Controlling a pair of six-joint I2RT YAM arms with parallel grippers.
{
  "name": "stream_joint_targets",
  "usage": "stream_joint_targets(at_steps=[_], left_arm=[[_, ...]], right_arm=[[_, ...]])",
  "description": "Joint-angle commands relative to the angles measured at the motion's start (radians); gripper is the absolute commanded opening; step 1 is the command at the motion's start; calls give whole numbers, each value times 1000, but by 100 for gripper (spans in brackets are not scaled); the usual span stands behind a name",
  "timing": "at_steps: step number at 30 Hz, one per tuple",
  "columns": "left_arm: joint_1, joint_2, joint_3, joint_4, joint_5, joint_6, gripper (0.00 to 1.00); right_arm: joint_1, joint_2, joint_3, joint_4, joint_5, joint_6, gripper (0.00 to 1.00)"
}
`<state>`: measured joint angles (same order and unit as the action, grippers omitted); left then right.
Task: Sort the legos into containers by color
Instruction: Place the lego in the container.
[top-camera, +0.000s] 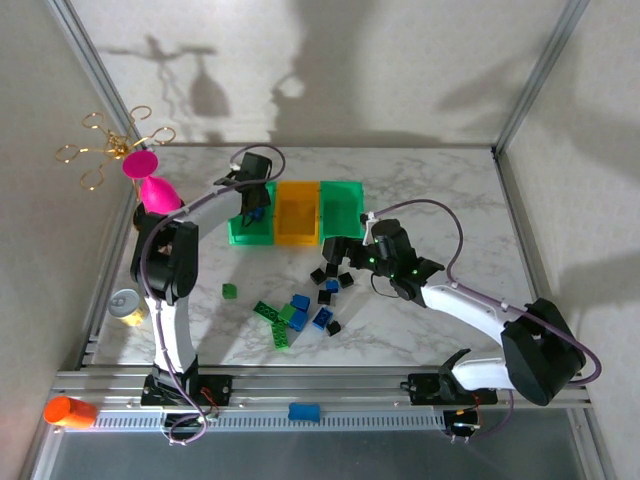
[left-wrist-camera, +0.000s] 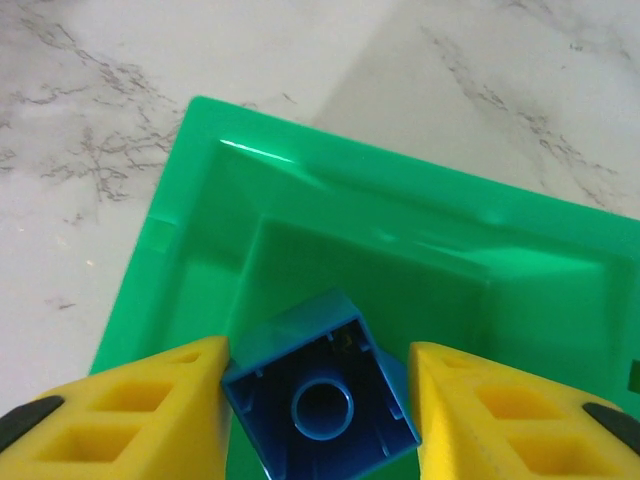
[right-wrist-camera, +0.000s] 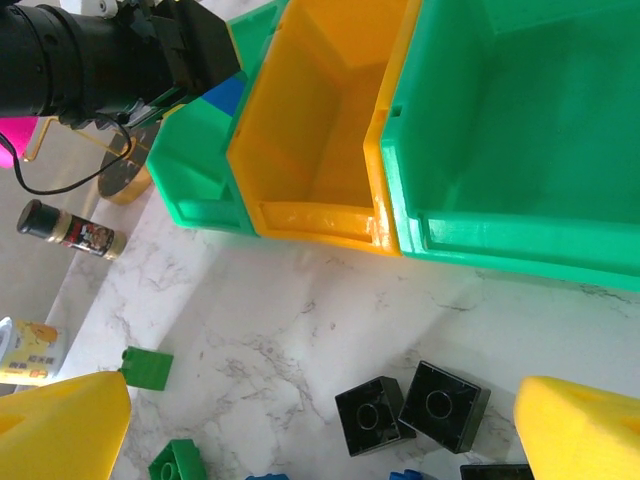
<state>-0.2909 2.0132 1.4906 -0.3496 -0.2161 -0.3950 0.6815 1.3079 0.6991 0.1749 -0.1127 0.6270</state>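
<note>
The left end effector (left-wrist-camera: 318, 358) releases a blue brick (left-wrist-camera: 320, 405) over the left green bin (left-wrist-camera: 195, 235), apparently to drop it there. The orange bin (right-wrist-camera: 320, 120) and right green bin (right-wrist-camera: 520, 130) look empty. The right end effector (right-wrist-camera: 320, 400) gapes wide above black bricks (right-wrist-camera: 440, 405) on the table (right-wrist-camera: 280, 330), likely lining up a pick.

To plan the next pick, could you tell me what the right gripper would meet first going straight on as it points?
Most likely the two black legos on the table just ahead, though depth is unclear.

White-black arms (top-camera: 170, 330), seemingly purplish cables (top-camera: 455, 235), yellow fingertips (left-wrist-camera: 150, 410).
</note>
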Motion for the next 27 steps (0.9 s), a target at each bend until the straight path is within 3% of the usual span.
stream_joint_targets(at_steps=[1,13,21,27], left_arm=[[6,4,30,-3,17,11,50],[6,-89,40,-54,-3,22,55],[-10,-283,-82,-21,27,-7,56],[-78,-444,-237,19,79,-28,56]], right_arm=[[9,14,37,3,19,-23,99],[7,-36,34,-25,41,-33,99],[-21,-89,-3,-47,57,-15,99],[-44,-136,-31,-107,49,0,99]])
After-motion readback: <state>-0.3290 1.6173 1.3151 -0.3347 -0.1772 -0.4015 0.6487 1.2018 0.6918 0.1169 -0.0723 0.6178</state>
